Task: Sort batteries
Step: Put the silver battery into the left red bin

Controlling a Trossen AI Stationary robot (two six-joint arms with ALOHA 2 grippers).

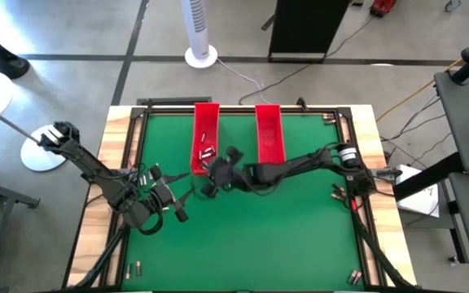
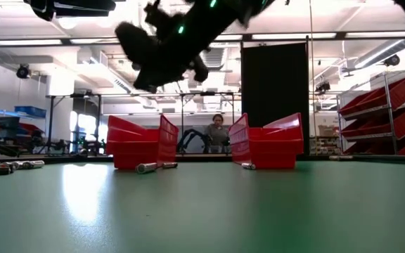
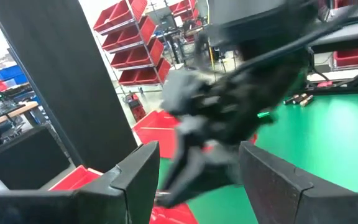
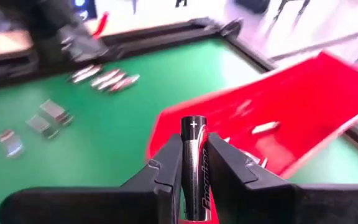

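Two long red trays, the left one (image 1: 206, 130) and the right one (image 1: 269, 130), stand at the table's far middle. Several batteries (image 1: 206, 152) lie in the left tray's near end. My right gripper (image 1: 215, 172) hovers just by that near end, high above the table (image 2: 162, 49), shut on a dark battery (image 4: 193, 134). My left gripper (image 1: 166, 200) waits open at the table's left, its fingers (image 3: 138, 177) apart with nothing between them. Loose batteries (image 4: 107, 79) lie on the green mat. My right gripper pinches the dark battery's sides (image 4: 193, 163) between its two fingers. The battery lies along the fingers, and its plus end (image 4: 193, 124) sticks out past the fingertips. The arm reaches in from the table's right. The battery is lifted clear of the table.
More batteries lie near the mat's corners (image 1: 133, 267) (image 1: 355, 277) and right edge (image 1: 340, 194). A few rest on the mat in front of the trays (image 2: 146, 167) (image 2: 248, 166). A black frame (image 1: 243, 110) borders the green mat. A person (image 2: 219, 133) sits far behind the table.
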